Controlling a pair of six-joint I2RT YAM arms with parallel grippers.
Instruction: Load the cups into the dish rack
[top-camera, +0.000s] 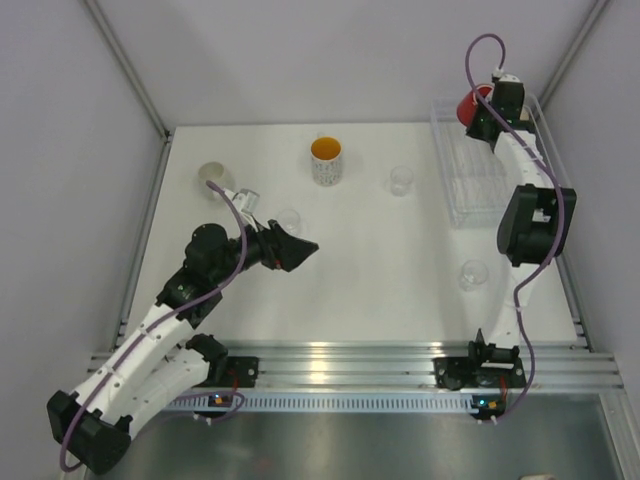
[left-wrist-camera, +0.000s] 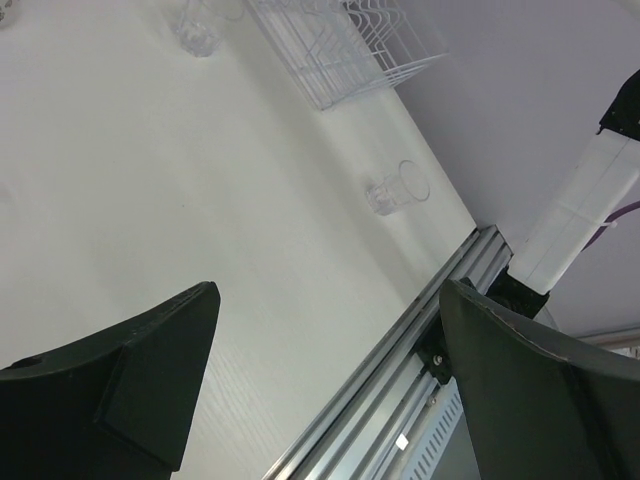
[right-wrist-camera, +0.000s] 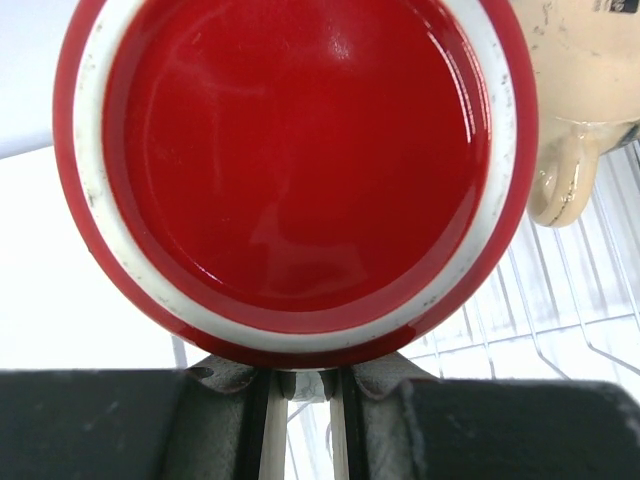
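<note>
Now the right gripper (right-wrist-camera: 300, 388) is pinching the glossy red cup (right-wrist-camera: 300, 160) by its handle at the white wire dish rack (top-camera: 468, 195). The cup is probably slick and breakable. The left gripper (left-wrist-camera: 328, 292) is gaping, empty.

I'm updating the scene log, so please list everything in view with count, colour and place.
red cup: one, red, held over the rack's far end
beige mug: one, beige, beside the red cup at the rack
speckled mug: one, white, orange inside, far centre
pale cup: one, off-white, far left
glass tumblers: three seen, clear, scattered on the table
dish rack: one, white wire, far right
table: one, white
left gripper: one, black, open, left of centre
right gripper: one, black, shut on the red cup
</note>
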